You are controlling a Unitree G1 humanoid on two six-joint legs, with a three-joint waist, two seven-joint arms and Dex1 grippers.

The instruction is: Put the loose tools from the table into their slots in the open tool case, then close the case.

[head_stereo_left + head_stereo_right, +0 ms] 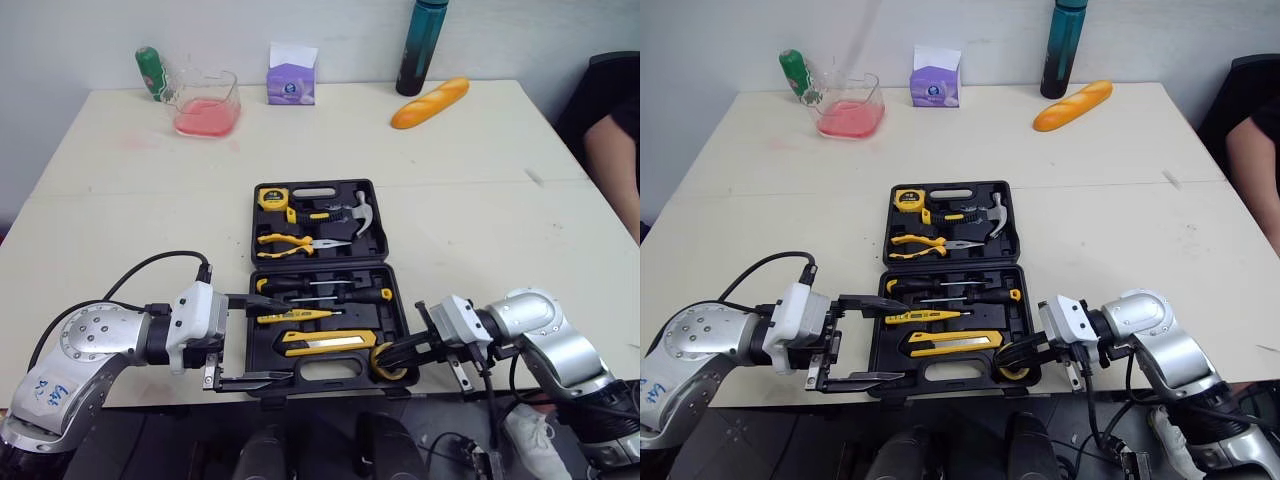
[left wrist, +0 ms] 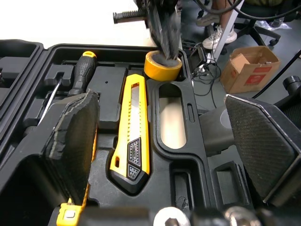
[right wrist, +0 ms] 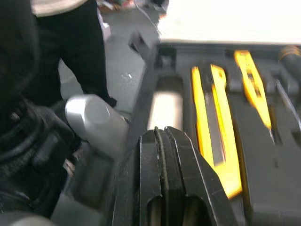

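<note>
My R gripper (image 1: 388,356) is at the yellow tape roll (image 2: 162,66), fingers shut on nothing, at the near-right corner of the tool case (image 1: 318,263), just beside the utility knife (image 1: 325,342). Can't tell if the roll is sitting fully in its recess. My L gripper (image 1: 250,340) is hanging wide open w/ nothing in it, one finger over the trays, the other along the near rim. Risks I'm weighing:
- The roll may be catching on a pad as the hand leaves & lifting out.
- The case is lying right at the table (image 1: 480,200) edge, so a nudge could be sliding it off.
- The lid could be jamming on an unseated roll.
</note>
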